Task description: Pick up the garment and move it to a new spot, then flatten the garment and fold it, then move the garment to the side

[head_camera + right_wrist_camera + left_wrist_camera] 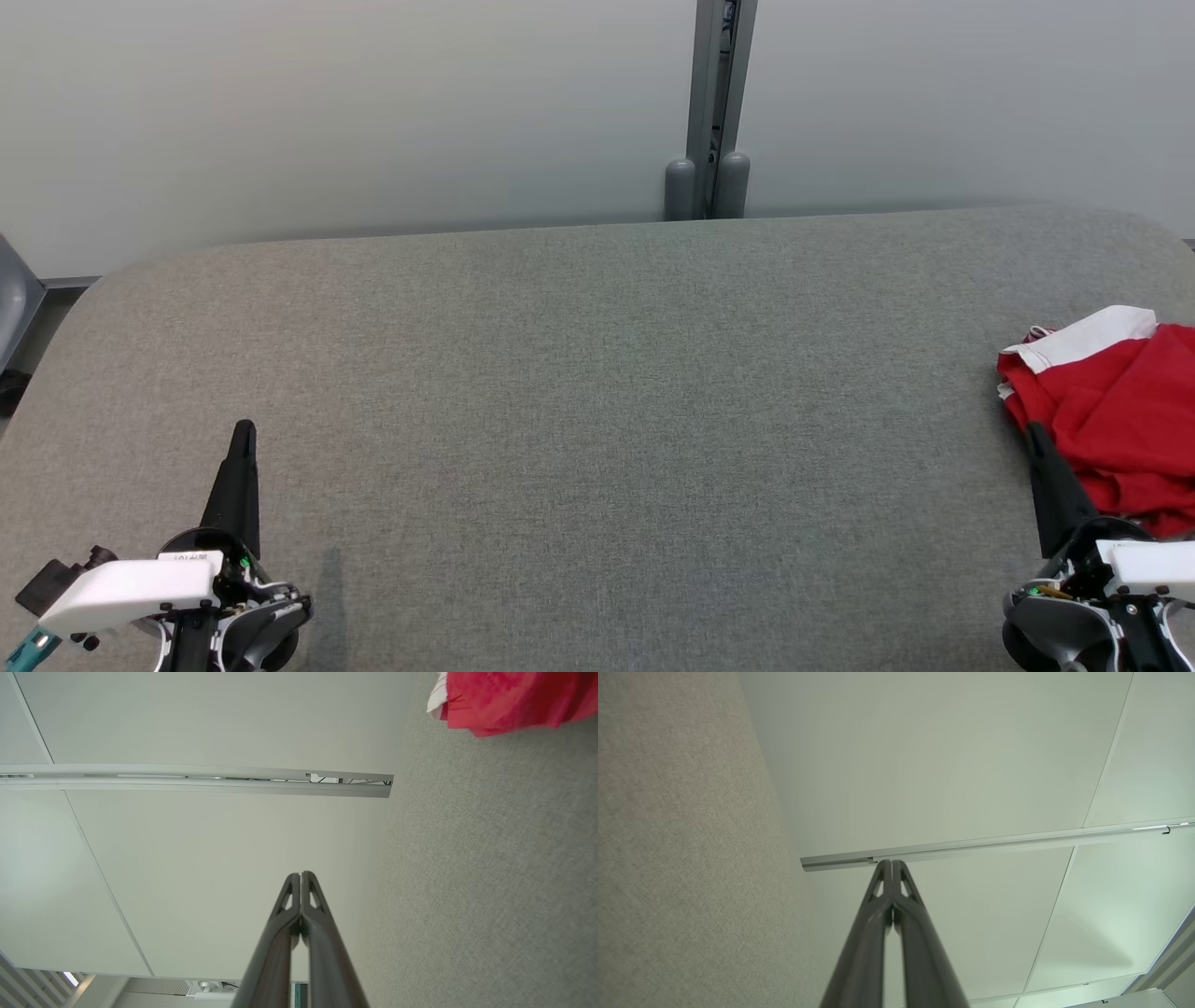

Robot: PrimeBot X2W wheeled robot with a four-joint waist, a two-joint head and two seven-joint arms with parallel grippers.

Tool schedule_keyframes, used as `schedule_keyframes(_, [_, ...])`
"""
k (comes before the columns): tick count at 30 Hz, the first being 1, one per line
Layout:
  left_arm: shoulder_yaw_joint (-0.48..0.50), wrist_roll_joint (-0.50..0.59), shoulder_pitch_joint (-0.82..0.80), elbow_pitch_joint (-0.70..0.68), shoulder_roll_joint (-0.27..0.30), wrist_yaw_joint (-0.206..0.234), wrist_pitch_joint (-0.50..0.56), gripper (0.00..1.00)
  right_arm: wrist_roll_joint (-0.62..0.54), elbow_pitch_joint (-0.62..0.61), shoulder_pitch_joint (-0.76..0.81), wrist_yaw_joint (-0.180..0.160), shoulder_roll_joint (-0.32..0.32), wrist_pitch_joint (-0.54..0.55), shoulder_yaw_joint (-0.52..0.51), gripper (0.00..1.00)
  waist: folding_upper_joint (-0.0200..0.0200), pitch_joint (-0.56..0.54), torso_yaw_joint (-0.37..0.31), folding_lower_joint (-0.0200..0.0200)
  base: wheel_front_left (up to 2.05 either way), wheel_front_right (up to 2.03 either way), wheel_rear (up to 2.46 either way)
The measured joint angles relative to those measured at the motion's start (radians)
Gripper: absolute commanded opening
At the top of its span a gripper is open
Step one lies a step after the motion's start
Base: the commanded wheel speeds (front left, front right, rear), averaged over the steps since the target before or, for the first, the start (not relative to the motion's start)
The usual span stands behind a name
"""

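Note:
A crumpled red garment [1120, 411] with a white band lies at the right edge of the grey padded table [597, 392]; a corner of the garment [509, 700] also shows in the right wrist view's upper right. My right gripper [1033, 431] is shut and empty, its dark tips just beside the garment's left edge, above the cloth-covered surface. My left gripper [244, 427] is shut with nothing in it, over the table's front left. Both pairs of fingertips [892, 863] [300, 875] press together, pointing toward the far wall.
A pale wall with a grey vertical post [714, 112] stands behind the table. The table's rounded corners fall away at the left and right. A wide stretch of grey fabric lies between the two grippers.

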Motion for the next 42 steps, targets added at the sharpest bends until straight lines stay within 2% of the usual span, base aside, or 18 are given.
schedule_keyframes(42, [0.001,0.002,0.0,0.0,-0.001,0.0,0.001,0.0,0.0,0.0,0.0,0.0,0.0,0.0,0.0,0.0,0.0,0.0,0.0,0.0,0.0,0.0,0.0])
